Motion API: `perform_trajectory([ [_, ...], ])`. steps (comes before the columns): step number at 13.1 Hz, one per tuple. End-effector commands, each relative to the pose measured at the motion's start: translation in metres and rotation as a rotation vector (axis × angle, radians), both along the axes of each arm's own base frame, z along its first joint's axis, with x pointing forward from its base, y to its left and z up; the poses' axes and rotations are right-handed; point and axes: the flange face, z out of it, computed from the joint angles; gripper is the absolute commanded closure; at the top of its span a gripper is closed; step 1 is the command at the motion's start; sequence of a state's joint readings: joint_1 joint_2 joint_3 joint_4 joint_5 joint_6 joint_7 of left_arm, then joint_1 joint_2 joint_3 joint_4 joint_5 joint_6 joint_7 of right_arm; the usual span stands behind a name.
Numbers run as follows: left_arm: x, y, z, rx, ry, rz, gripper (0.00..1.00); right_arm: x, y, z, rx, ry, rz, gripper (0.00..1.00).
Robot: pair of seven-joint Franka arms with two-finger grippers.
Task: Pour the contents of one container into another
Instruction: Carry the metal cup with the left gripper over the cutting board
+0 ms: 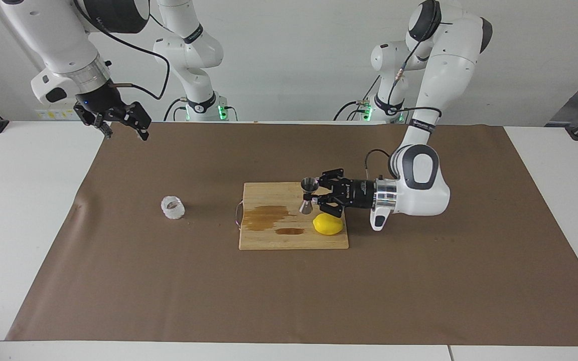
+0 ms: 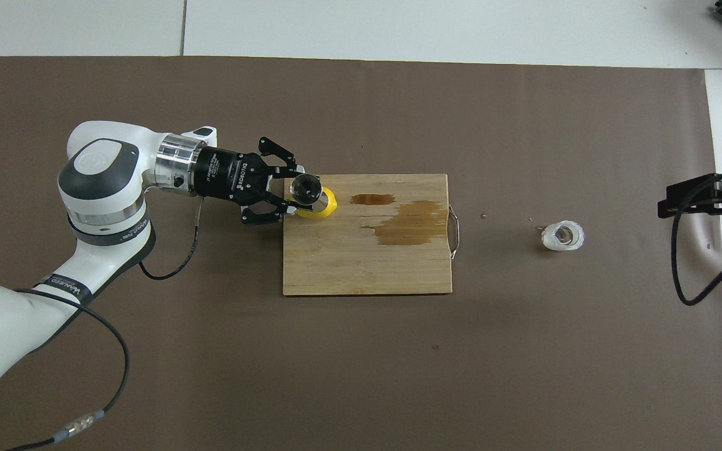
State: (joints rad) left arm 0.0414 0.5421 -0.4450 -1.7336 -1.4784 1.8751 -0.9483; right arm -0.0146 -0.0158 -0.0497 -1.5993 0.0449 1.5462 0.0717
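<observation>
Two tools in play. My left tool (image 1: 316,198) is clamped tight on the waist of the small shiny steel hourglass-shaped jigger (image 1: 308,194), carrying it upright in the air over the light wooden cutting board (image 1: 269,238) — right above the yellow lemon (image 1: 327,225) at the board's end toward the left arm. My right tool (image 1: 118,122) has its jaws spread wide, grips nothing, and waits high over the tabletop edge at the right arm's end.

The small squat clear glass cup with the bumpy whitish wall (image 1: 172,207) stands on the brown paper sheet (image 1: 289,301), well apart from the board, toward the right arm's end. From overhead, the jigger (image 2: 306,189) hides part of the lemon (image 2: 326,203); the cup (image 2: 562,236) sits alone near the sheet's end.

Step in hand, as I judge it: bring the jigger across toward the cup. To do it well — keep the jigger level, stay clear of the lemon and the board's metal handle (image 1: 239,214), and set down or stop beside the cup without nudging it. Grip is on a narrow waist, so no quick wrist turns. Dark stains (image 1: 268,217) on the board suggest spills happen here.
</observation>
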Motion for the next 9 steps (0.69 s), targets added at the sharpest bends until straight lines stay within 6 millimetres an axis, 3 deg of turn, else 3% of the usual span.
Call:
perform_trajectory([
  [1,-0.015,-0.033,-0.014,0.012,0.048,0.052,1.0,-0.007,0.0,0.0,-0.007,0.008,-0.012,0.0],
  [5,-0.034,-0.072,-0.038,0.018,0.026,0.066,1.0,-0.007,0.0,0.0,-0.007,0.008,-0.011,0.0],
  [9,-0.04,-0.078,-0.057,0.047,-0.034,0.034,1.0,-0.007,0.0,0.0,-0.007,0.008,-0.011,0.0],
])
